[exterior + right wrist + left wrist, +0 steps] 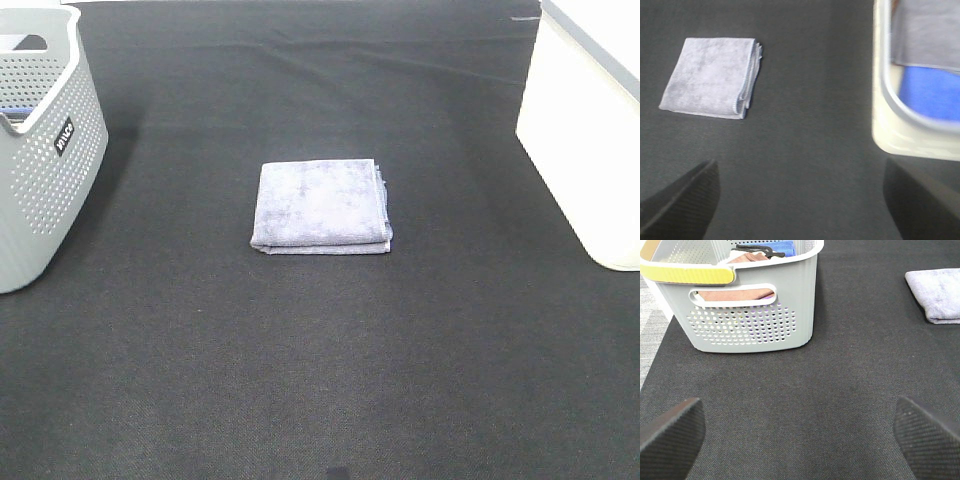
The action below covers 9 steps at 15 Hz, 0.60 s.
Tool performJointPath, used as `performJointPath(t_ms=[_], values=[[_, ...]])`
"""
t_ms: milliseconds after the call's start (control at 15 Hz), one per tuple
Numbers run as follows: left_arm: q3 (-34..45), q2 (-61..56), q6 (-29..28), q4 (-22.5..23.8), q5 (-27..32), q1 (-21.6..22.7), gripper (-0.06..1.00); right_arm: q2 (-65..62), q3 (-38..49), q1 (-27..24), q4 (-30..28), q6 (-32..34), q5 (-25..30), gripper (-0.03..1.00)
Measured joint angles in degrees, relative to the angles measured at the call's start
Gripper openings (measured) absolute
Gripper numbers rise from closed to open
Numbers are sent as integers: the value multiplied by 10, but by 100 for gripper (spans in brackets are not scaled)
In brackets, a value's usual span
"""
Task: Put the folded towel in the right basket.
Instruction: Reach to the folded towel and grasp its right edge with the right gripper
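A folded lavender-grey towel (321,205) lies flat in the middle of the black table. It also shows in the left wrist view (936,293) and the right wrist view (712,76). The right basket (585,130) is cream-white, at the table's right edge; the right wrist view shows its rim (881,85) with grey and blue cloths inside. Neither arm shows in the high view. My left gripper (799,437) is open and empty, above bare cloth near the grey basket. My right gripper (805,200) is open and empty, between the towel and the right basket.
A grey perforated basket (45,150) stands at the left edge; the left wrist view shows its wall (747,315), a yellow handle and brown and blue cloths inside. A black cloth (320,380) covers the table.
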Motion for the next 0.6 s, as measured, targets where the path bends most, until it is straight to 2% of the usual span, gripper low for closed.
performJointPath(t_ms=[200, 267, 333, 600], values=[[0, 0, 0, 0, 0, 0, 97, 141, -137, 0, 34, -11, 32, 82], [0, 0, 0, 0, 0, 0, 97, 141, -137, 0, 34, -11, 32, 82], [0, 0, 0, 0, 0, 0, 97, 189, -177, 2, 48, -21, 33, 82], [0, 0, 0, 0, 0, 0, 97, 356, -323, 69, 56, -35, 55, 80]])
